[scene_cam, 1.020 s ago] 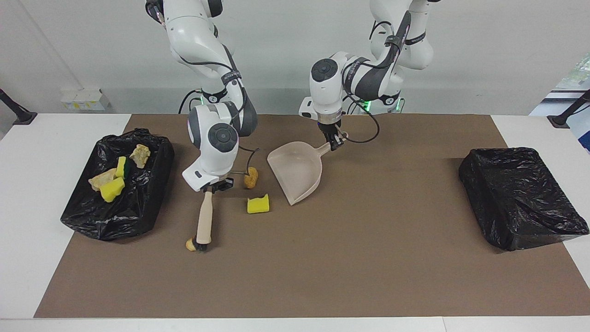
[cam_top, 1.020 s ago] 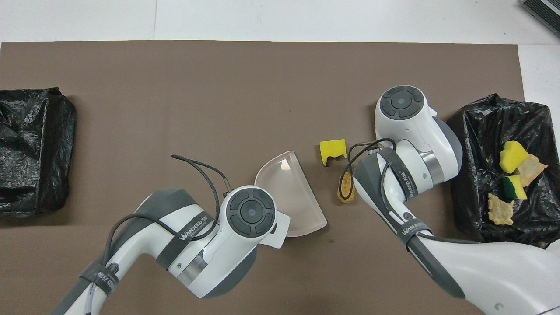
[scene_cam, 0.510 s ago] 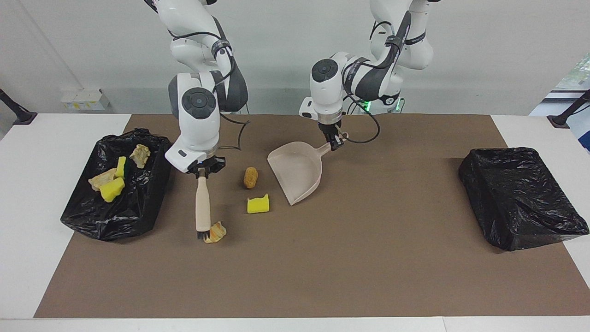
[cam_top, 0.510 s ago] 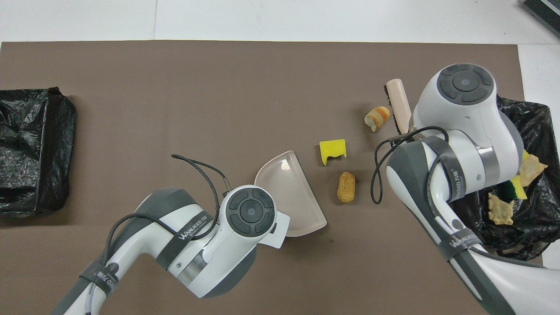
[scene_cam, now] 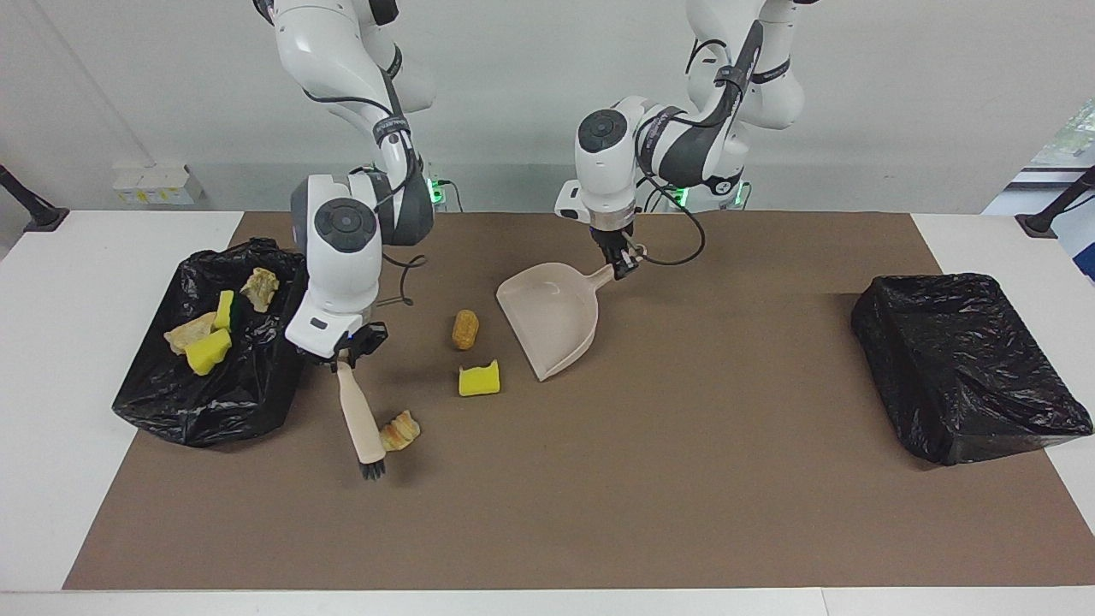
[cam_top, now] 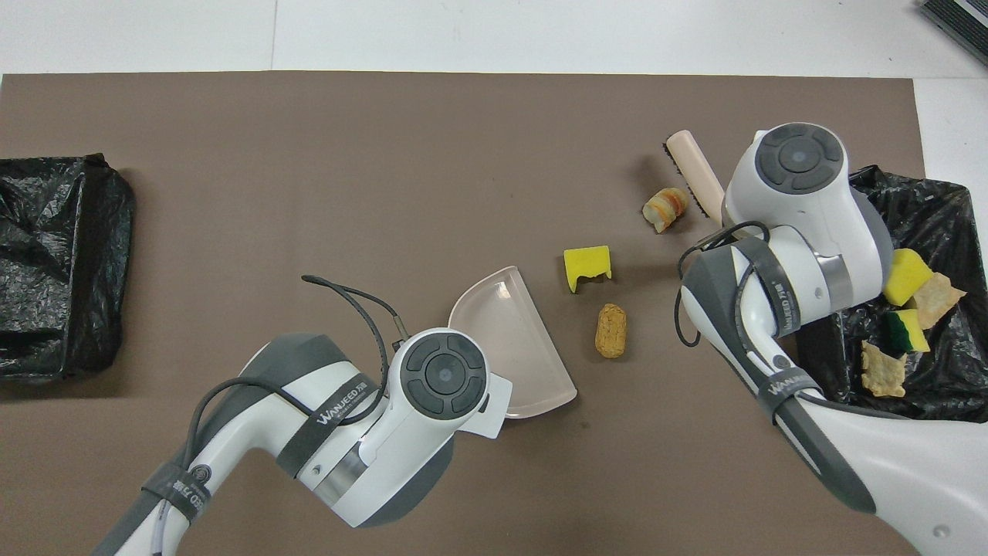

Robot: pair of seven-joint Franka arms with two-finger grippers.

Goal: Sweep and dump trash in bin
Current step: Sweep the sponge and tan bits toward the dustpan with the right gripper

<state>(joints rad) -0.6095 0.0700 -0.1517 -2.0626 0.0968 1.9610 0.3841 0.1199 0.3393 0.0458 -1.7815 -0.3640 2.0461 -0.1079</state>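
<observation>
- brown mat [scene_cam: 599,479] over a white table [scene_cam: 51,359], pale wall at the robots' end;
- at the right arm's end of the table, an open black-lined bin [scene_cam: 214,402] holds four pieces of trash [scene_cam: 208,351]: two yellow sponge chunks and two pale lumps;
- beside that bin, the right gripper [scene_cam: 346,358] is clamped on the handle of a beige brush [scene_cam: 359,423]; the brush slants away from the robots, its dark bristles down at the mat;
- a striped bread-like scrap [scene_cam: 400,430] lies on the mat, close beside the brush near its head;
- nearer the middle, a golden-brown piece [scene_cam: 464,329] and a yellow sponge chunk [scene_cam: 479,379] lie loose on the mat, the sponge farther from the robots;
- just beside them a beige dustpan [scene_cam: 552,321] has its mouth toward the scraps; the left gripper [scene_cam: 623,267] is closed on its handle;
- at the left arm's end sits a second black-bagged bin [scene_cam: 967,368].
</observation>
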